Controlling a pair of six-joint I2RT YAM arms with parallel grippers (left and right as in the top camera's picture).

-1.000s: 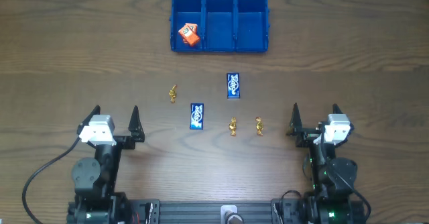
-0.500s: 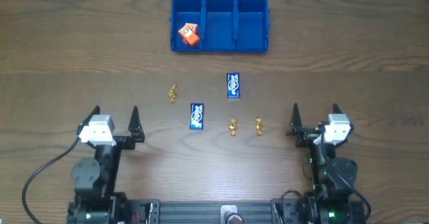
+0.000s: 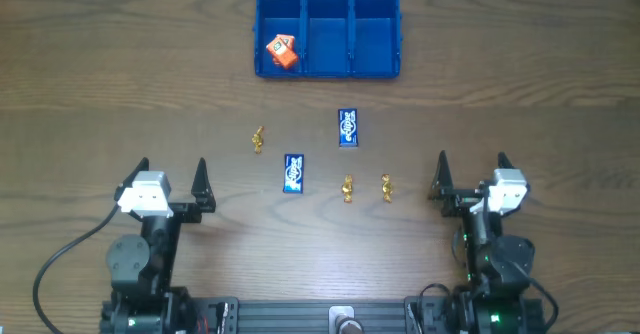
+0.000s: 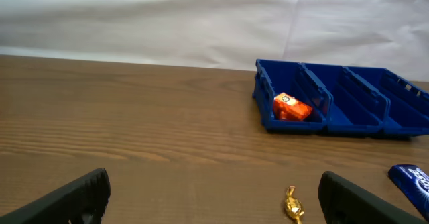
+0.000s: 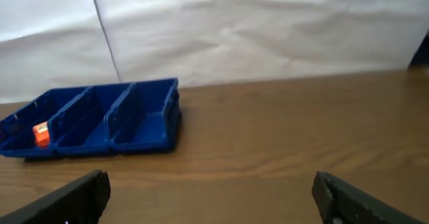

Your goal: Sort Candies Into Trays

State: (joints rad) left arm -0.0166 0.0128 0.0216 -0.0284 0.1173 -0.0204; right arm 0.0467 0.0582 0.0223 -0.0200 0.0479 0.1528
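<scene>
Blue tray (image 3: 328, 72) sat at the far side of the table (image 3: 100, 94), two orange candies (image 3: 282, 51) in its left compartment. Loose blue bars (image 3: 347, 128) and gold candies (image 3: 347, 188) lay nearer the arms. Both left gripper (image 3: 172, 164) and right gripper (image 3: 471, 160) gaped wide, holding nothing.

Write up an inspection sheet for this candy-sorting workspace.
Surface: wooden table, bare apart from the job's things.
Job's things: blue three-compartment tray at the far side, two orange candies in its left compartment, other two compartments empty. Loose on the table: far blue candy, near blue candy, left gold candy, middle gold candy, right gold candy.
Clutter: nothing seen.
Hands: left hand and right hand both open, empty, close to their bases.
Cables: black cable loops beside the left arm's base, away from the candies.
Surroundings: white backdrop behind the table.
</scene>
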